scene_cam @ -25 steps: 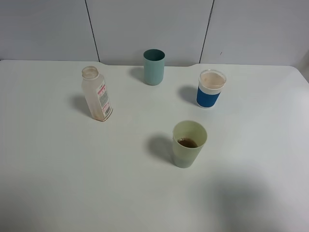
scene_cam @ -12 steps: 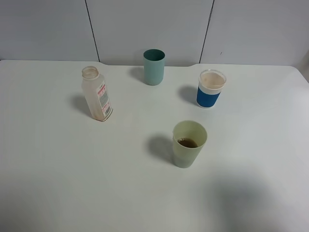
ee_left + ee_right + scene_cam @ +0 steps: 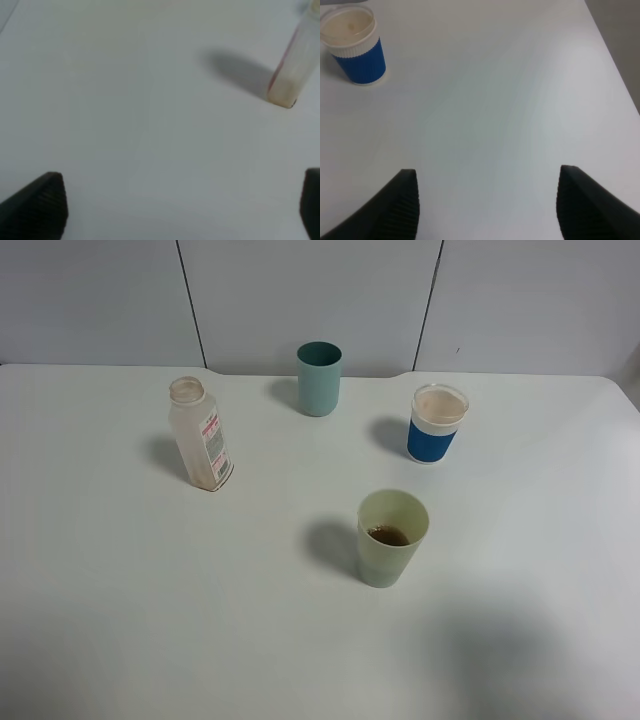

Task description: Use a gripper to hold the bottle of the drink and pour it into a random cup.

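1. The left gripper (image 3: 182, 210) has its two dark fingers wide apart, one at each lower corner of its wrist picture, and nothing is between them, only bare white table (image 3: 125, 125).
2. The right gripper (image 3: 487, 207) is also spread, its two ribbed black fingers standing at the lower corners of its own wrist picture, with empty table surface between them.
3. Neither gripper is seen in the high camera picture.
4. From the left wrist camera, the bottom part of the bottle of the drink (image 3: 292, 80) shows at the upper right of the frame, well apart from the fingers, with its shadow beside it.
5. In the high picture the bottle (image 3: 200, 435) stands at the left of the table, without cap, a little tilted, with brownish residue at the bottom.
6. The cup (image 3: 392, 537), pale yellow-green, stands near the middle of the frame, a little right, and has brown liquid at its bottom.
7. A teal cup (image 3: 319, 378) stands at the upper middle.
8. A blue-banded white cup (image 3: 437, 423) stands at the upper right; the right wrist camera shows it at upper left.
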Tool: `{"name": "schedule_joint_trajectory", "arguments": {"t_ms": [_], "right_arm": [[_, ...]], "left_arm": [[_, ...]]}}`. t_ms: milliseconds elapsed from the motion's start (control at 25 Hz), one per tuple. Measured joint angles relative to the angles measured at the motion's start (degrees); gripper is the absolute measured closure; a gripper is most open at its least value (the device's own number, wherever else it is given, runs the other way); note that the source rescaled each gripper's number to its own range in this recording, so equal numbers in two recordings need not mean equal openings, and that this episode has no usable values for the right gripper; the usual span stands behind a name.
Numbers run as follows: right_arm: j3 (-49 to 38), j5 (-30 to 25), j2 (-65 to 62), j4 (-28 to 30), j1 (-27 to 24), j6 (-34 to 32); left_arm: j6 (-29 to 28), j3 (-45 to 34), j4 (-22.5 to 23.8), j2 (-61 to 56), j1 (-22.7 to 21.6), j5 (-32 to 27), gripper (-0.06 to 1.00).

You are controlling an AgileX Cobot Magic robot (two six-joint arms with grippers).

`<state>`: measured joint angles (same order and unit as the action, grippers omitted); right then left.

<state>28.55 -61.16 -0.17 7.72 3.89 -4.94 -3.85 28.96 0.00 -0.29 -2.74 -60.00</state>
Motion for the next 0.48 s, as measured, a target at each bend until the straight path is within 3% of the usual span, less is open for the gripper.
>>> {"name": "schedule_joint_trajectory", "arguments": {"t_ms": [480], "right_arm": [[0.0,0.0,0.0,0.0,0.0,0.0]], "left_arm": [[0.0,0.0,0.0,0.0,0.1,0.0,0.0]]}}
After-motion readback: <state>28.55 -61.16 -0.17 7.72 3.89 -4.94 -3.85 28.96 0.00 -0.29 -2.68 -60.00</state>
